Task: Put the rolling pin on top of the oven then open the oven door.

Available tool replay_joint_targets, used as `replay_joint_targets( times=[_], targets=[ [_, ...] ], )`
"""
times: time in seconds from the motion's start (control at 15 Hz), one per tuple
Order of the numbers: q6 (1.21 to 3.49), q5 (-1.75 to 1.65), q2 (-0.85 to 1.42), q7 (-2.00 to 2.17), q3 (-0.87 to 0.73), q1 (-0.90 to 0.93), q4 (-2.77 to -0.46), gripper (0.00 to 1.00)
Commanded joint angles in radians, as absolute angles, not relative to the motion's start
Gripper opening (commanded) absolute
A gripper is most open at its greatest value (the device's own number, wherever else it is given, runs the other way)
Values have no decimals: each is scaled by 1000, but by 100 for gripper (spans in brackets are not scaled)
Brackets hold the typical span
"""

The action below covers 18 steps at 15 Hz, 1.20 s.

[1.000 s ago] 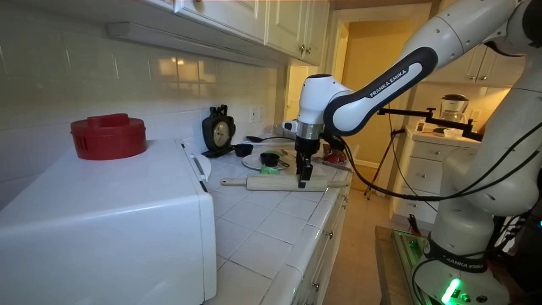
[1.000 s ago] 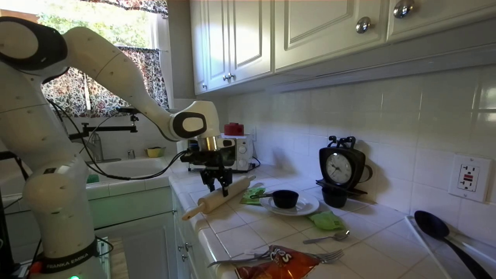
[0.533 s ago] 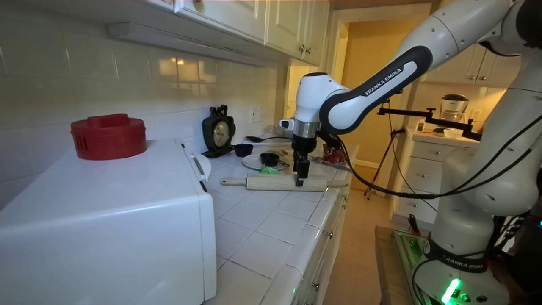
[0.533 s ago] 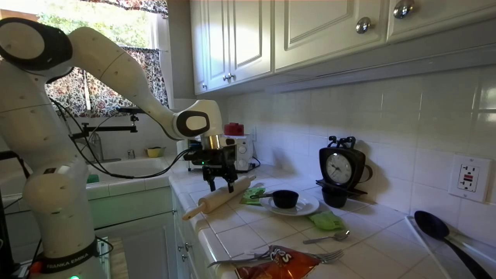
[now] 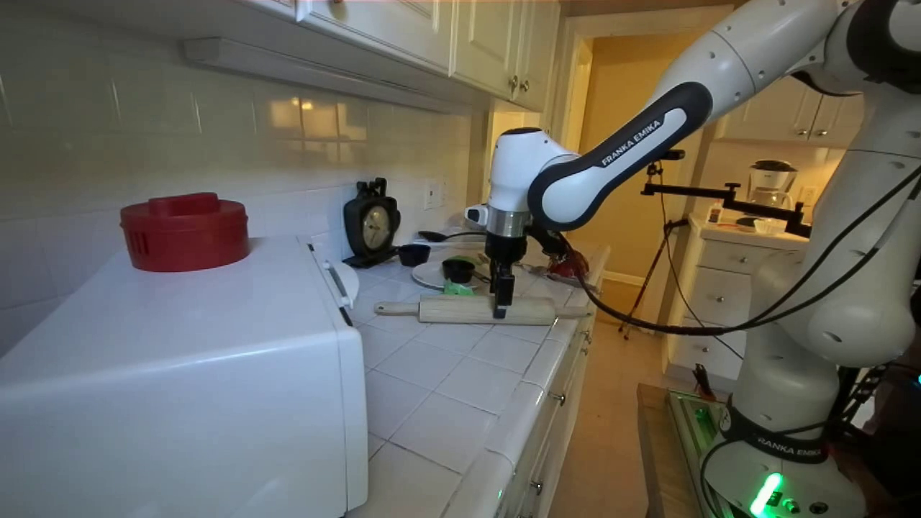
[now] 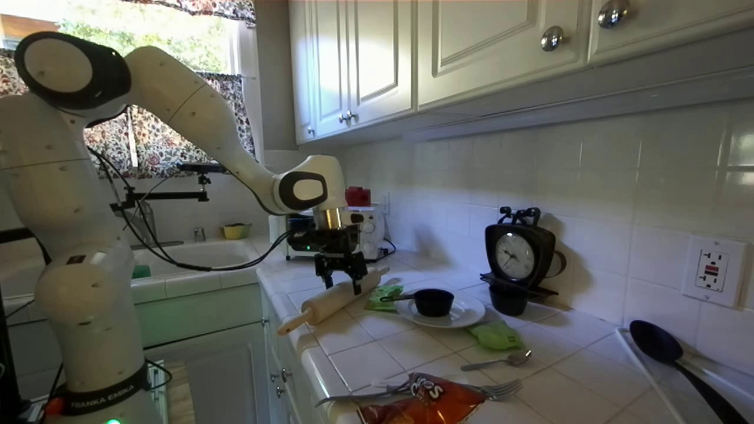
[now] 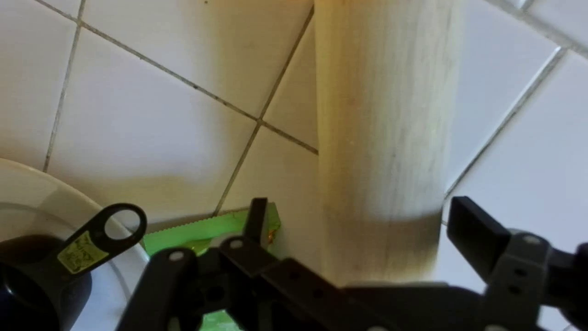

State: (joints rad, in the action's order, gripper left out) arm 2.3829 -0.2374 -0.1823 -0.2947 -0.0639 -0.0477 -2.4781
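The rolling pin (image 5: pixel 453 309), a pale wooden cylinder, lies on the tiled counter crosswise in front of the oven (image 5: pixel 180 345). My gripper (image 6: pixel 341 288) points down over the pin's middle part with its jaws wide apart. In the wrist view one finger is on each side of the rolling pin (image 7: pixel 381 115), and a gap shows between the wood and both fingers (image 7: pixel 473 234). How low the fingertips reach beside it is hard to tell. The oven door, seen edge-on near its white handle (image 5: pixel 344 284), looks closed; in an exterior view the gripper hides part of the oven (image 6: pixel 372 232).
A red round container (image 5: pixel 183 234) sits on the oven's top. Beside the pin are a green packet (image 6: pixel 383 297) and a white plate (image 6: pixel 471 312) with a black cup (image 6: pixel 434 302). Farther along stand a black clock (image 6: pixel 515 256) and a chip bag (image 6: pixel 430 400).
The gripper's jaws have spread from partly open to wide apart. The arm has shifted a little along the pin toward the oven and the wall. The pin stays where it was.
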Motion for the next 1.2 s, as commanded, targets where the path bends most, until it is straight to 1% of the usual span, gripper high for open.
replay_joint_targets(
  times=[0.0, 0.27, 0.6, 1.13],
  targets=[
    [2385, -244, -106, -257, -52, -42, -2433, 100],
    [2397, -245, -61, -237, -31, -29, -2412, 100],
    [2406, -236, -60, -233, -16, -16, -2396, 100],
    [2405, -235, -53, -218, -35, -34, -2378, 100]
  ],
)
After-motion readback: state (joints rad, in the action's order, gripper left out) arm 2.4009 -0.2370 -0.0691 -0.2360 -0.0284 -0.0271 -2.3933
